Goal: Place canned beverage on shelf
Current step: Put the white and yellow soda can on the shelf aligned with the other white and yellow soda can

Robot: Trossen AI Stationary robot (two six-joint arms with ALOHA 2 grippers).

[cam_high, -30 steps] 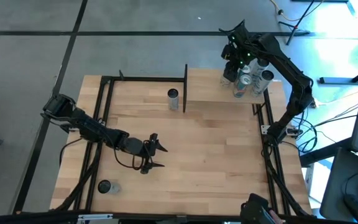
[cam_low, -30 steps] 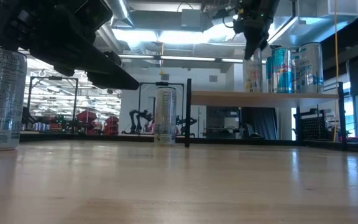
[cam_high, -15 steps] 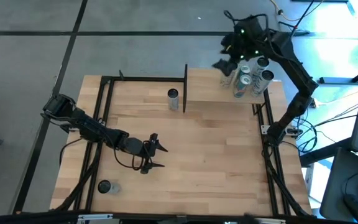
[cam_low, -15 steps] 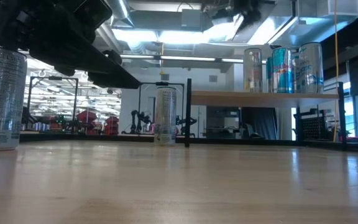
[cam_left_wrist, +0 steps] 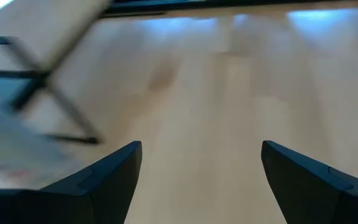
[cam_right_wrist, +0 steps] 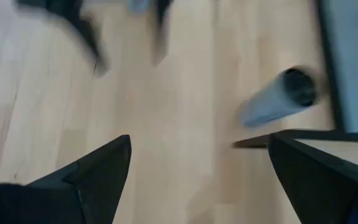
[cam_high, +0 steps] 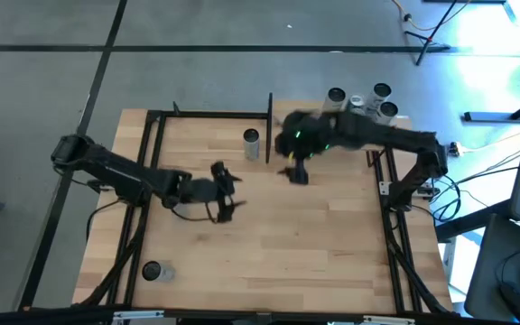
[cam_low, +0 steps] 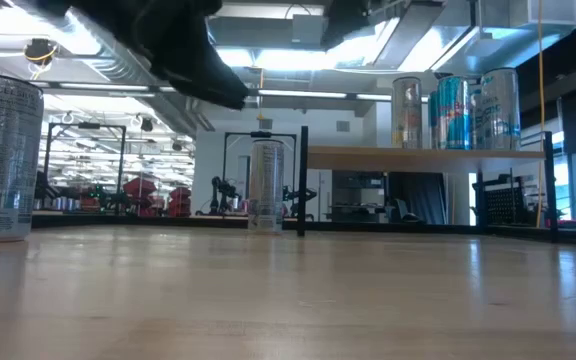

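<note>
5 tall silver cans (cam_high: 359, 100) stand on the raised light-wood shelf (cam_high: 310, 126). the empty right gripper (cam_high: 294, 170) hangs spread beside it; the left gripper (cam_high: 223, 191) is spread over the table.

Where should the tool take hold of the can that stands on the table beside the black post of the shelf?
Probably mid-body on the can, which stands upright and slim. Coming level from the table's open middle seems best, since the black post and shelf crowd its other side.
</note>
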